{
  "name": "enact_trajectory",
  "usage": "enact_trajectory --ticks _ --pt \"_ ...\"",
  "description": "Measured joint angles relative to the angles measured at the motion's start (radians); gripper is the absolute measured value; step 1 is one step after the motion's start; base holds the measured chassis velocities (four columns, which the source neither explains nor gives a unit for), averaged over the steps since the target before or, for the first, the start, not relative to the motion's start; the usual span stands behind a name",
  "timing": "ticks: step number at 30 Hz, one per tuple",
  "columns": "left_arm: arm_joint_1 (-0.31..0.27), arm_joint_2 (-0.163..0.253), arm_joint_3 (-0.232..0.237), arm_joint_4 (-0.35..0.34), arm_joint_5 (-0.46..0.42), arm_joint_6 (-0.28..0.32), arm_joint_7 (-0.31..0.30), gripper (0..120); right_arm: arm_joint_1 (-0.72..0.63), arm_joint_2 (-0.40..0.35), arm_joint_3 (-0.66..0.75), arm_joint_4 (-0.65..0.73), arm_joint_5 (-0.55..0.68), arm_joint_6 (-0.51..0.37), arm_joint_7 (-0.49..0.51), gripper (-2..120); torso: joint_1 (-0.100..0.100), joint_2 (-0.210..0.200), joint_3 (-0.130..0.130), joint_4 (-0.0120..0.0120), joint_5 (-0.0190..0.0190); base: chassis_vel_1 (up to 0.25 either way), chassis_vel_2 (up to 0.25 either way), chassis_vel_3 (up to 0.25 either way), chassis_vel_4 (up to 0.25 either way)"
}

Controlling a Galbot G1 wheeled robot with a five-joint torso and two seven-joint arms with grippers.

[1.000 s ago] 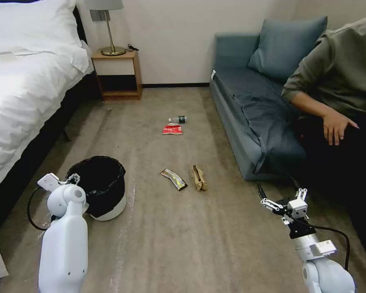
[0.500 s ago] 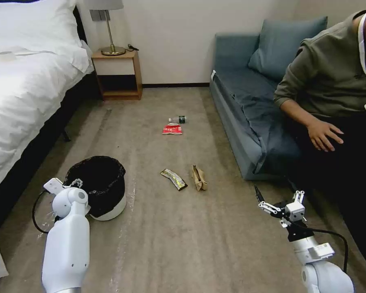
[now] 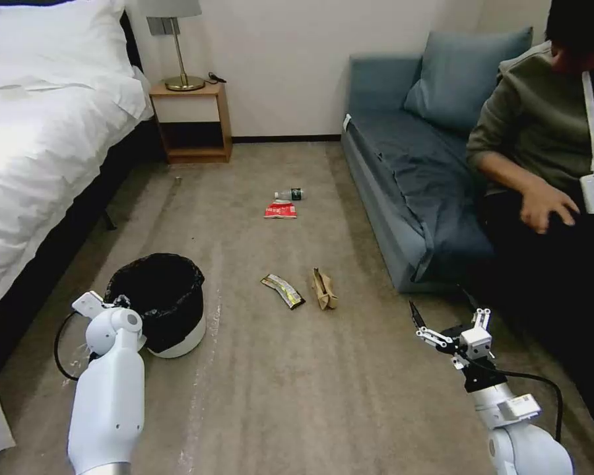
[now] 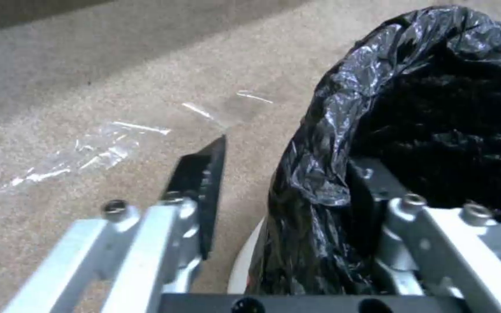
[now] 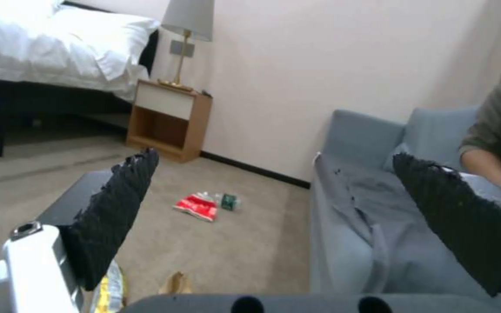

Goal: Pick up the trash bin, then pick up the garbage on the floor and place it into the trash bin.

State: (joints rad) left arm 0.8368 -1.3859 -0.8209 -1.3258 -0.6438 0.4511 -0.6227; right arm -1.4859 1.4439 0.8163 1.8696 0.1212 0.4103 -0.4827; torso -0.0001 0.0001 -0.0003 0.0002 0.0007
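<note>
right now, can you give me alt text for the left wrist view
The left gripper straddles the bag-covered rim of the trash bin, one finger outside over the carpet and the other inside the black liner, jaws open. A scrap of clear plastic film lies on the beige floor beside the bin.

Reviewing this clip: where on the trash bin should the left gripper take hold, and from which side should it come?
Probably the rim wall on the bin's near-left side. The trash bin stands upright and round, too wide to span, so only its thin bag-covered edge suits a pinch. The left gripper is open and straddles that edge, one finger outside and the other inside; coming down from above fits. The right gripper hangs open, far off.
</note>
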Motion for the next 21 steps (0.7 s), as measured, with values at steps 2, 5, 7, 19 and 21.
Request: enact_trajectory --ticks 2,5,7,19,21 --pt "0.001 0.000 0.001 0.000 -0.002 -0.001 0.003 37 0.003 0.004 -0.004 0.002 -0.002 -0.002 0.000 100 0.000 0.000 0.000 0.0000 0.0000 0.000 0.000 0.000 0.000" --pt "0.007 -0.001 0.001 0.000 -0.003 -0.003 0.011 26 0.008 0.009 -0.011 0.003 -0.009 -0.004 0.000 100 0.000 0.000 0.000 -0.0001 0.0000 0.000 0.000 0.000 0.000" --pt "0.012 0.000 0.001 0.000 -0.004 -0.005 0.017 19 0.007 0.009 -0.010 0.003 -0.011 -0.004 -0.009 100 0.000 0.000 0.000 -0.0003 0.0000 0.000 0.000 0.000 0.000" --pt "0.041 0.000 0.002 -0.006 0.003 -0.014 0.043 4 0.002 0.009 -0.007 0.008 -0.006 0.000 0.013 100 0.000 0.000 0.000 -0.0004 0.0000 0.000 0.000 0.000 0.000" --pt "0.046 0.000 0.002 -0.011 0.003 -0.014 0.046 4 0.001 0.008 -0.007 0.009 -0.006 0.000 0.020 100 0.000 0.000 0.000 -0.0003 -0.0001 0.000 0.000 0.000 0.000"
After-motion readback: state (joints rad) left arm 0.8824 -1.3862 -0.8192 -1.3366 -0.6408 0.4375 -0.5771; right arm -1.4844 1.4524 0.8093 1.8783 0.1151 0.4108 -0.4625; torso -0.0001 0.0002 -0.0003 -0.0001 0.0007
